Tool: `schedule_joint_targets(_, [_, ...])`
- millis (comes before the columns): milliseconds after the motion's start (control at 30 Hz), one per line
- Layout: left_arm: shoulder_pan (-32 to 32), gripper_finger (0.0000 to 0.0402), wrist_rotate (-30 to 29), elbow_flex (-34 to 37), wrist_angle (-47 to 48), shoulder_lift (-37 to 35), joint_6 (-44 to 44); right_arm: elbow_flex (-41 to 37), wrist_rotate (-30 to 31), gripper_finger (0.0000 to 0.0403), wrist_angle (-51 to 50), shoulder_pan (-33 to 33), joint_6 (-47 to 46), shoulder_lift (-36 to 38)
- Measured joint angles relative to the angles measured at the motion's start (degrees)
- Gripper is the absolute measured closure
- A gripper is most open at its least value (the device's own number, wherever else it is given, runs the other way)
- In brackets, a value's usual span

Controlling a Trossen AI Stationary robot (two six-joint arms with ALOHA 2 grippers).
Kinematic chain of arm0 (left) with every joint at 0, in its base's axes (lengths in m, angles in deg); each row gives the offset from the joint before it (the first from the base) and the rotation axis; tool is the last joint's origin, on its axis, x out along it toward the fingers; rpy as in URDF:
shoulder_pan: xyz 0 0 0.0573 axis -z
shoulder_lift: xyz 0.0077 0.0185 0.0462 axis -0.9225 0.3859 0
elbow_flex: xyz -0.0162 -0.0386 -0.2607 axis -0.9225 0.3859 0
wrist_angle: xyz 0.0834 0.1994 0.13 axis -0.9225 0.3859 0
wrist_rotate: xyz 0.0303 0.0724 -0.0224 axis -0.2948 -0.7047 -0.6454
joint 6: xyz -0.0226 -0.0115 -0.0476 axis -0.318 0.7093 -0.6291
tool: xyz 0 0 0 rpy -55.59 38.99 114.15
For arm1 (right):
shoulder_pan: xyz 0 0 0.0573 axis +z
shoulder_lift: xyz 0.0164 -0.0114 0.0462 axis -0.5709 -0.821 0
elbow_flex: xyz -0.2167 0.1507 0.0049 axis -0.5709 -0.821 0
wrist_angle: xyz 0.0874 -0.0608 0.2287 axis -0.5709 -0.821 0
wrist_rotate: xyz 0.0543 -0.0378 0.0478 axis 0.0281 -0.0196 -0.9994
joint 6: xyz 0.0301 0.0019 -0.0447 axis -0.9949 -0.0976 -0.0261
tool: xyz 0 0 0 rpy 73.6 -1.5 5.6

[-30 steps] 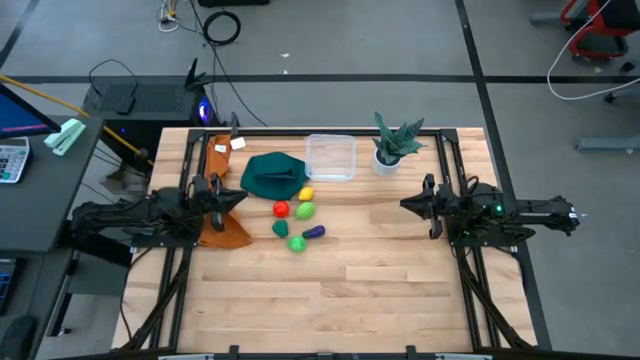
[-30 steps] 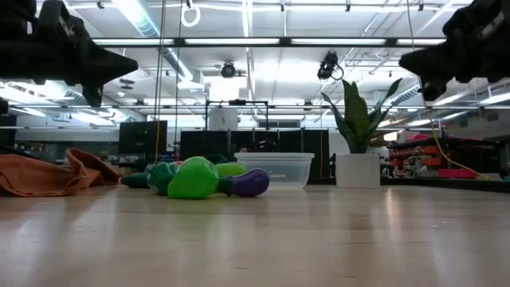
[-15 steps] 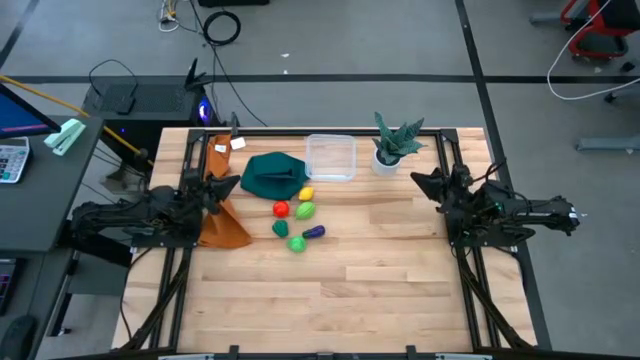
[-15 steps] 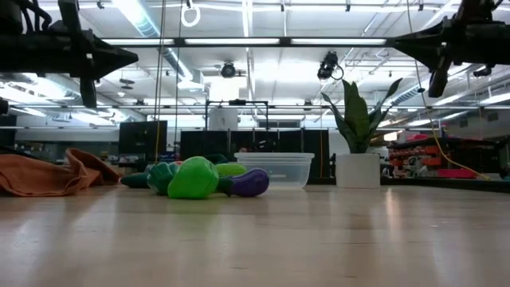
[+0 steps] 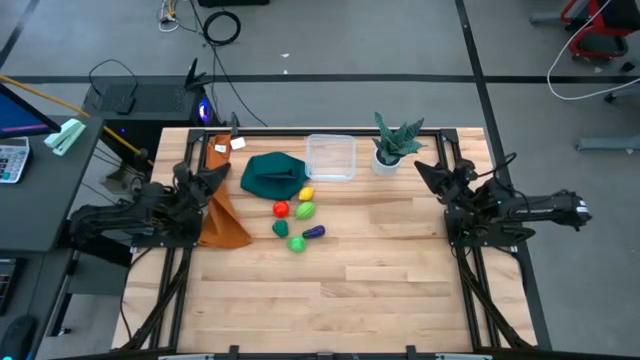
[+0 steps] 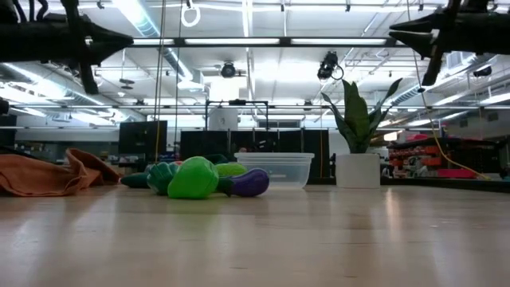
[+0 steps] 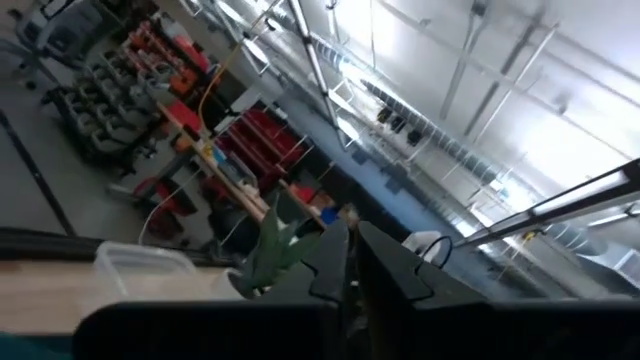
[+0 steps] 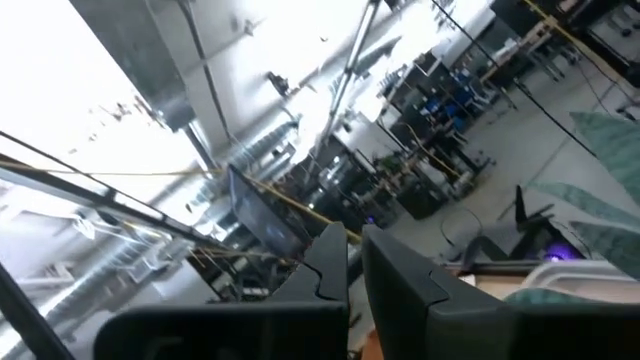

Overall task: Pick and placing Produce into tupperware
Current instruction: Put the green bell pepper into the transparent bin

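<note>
High view: The left gripper [image 5: 215, 176] was found at the table's left side, above an orange cloth [image 5: 222, 225], and had been swung toward the table's far edge since the earlier frames. The right gripper [image 5: 425, 171] was found at the right side, near the plant [image 5: 393, 143], likewise turned farther toward the far edge. The tupperware [image 5: 331, 157] stood unmoved at the far middle, beside a green cloth [image 5: 274, 175]. The produce lay unmoved in a loose group in front of it: yellow [image 5: 307, 194], red [image 5: 281, 209], light green [image 5: 305, 210], purple [image 5: 314, 233] and dark green [image 5: 297, 243].

Low view: Both arms were held high above the table [image 6: 255, 239], raised further than before. The light green piece [image 6: 193, 178] and the purple piece [image 6: 249, 182] were seen in front of the tupperware [image 6: 278, 170].

Left wrist view: The fingers [image 7: 392, 262] were seen nearly together, with only a narrow slit between them; nothing was held.

Right wrist view: The fingers [image 8: 400, 272] were likewise nearly closed on nothing.
</note>
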Motion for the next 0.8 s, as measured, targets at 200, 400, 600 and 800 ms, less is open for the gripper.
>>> schedule_joint_targets(200, [-0.2, 0.0377, 0.2, -4.2, 0.1, 1.9, 4.7, 7.8, -0.1, 0.0402, -0.1, 0.0, 1.1, -10.3])
schedule_joint_targets(400, [-0.2, 0.0383, 0.2, -8.7, 0.7, 6.3, 7.6, 18.1, -0.2, 0.0402, -2.3, -1.2, 6.4, -20.0])
schedule_joint_targets(600, [-0.2, 0.0383, 2.4, -14.1, 4.5, 13.7, 7.8, 29.2, -9.6, 0.0402, -16.2, -4.7, 6.1, -26.9])
schedule_joint_targets(800, [-0.2, 0.0377, 4.1, -21.6, 10.1, 23.9, 8.0, 37.2, -20.4, 0.0402, -27.5, -7.6, 5.5, -31.0])
